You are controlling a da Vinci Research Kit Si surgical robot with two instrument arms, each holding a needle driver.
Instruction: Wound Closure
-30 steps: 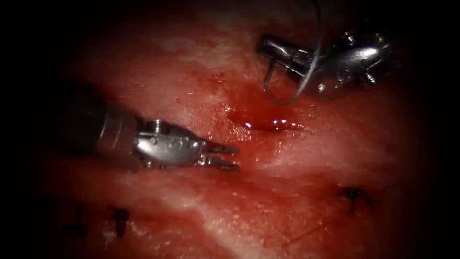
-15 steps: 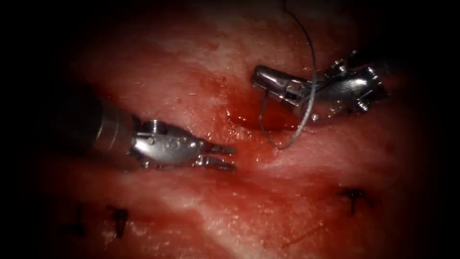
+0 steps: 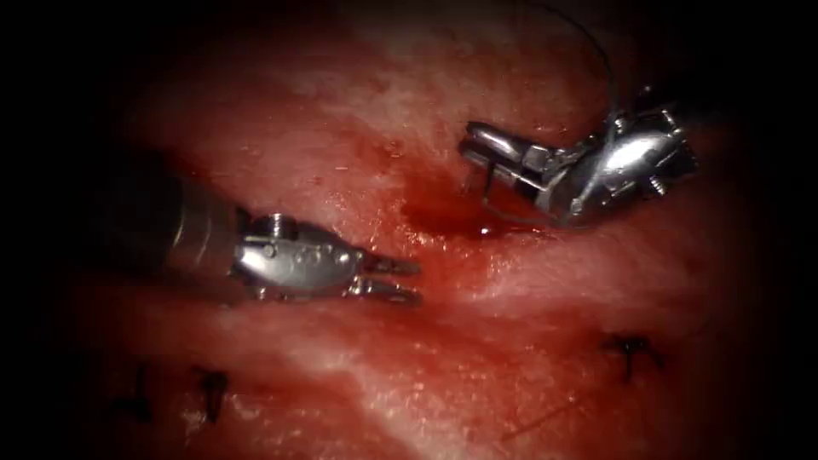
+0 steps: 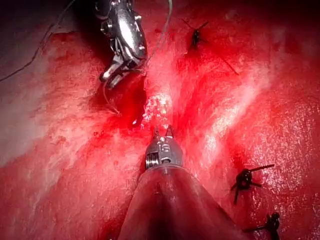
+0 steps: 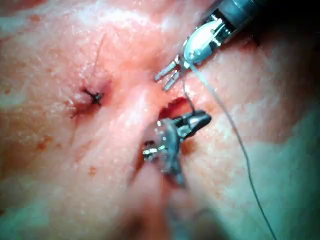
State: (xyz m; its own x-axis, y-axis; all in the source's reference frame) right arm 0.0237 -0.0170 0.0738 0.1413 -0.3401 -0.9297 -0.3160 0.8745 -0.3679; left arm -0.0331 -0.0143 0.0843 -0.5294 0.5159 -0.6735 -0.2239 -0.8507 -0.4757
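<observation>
The right tool (image 3: 490,152) reaches in from the upper right, just above the cut (image 3: 452,217), which is pooled with red fluid. Its jaws are shut on the curved needle (image 3: 486,200) near one end of the curve. The needle's arc hangs below the jaws, low over the cut's right end, and I cannot tell whether its tip is in the tissue. Thread (image 3: 610,85) rises from behind this tool. The left tool (image 3: 396,279) rests left of the cut, open and holding nothing. The left wrist view shows the left tool (image 4: 162,132) facing the right tool (image 4: 112,77) and the needle (image 4: 107,100).
Dark finished stitches sit in the tissue at the lower right (image 3: 629,347) and lower left (image 3: 211,388). Three stitches (image 4: 196,36) (image 4: 245,179) show in the left wrist view. In the right wrist view the thread (image 5: 235,135) trails off across the tissue.
The right tool came down toward the cut with the needle and turned, so the arc now lies low over the cut. The thread swung to the right. The left tool stayed still.
</observation>
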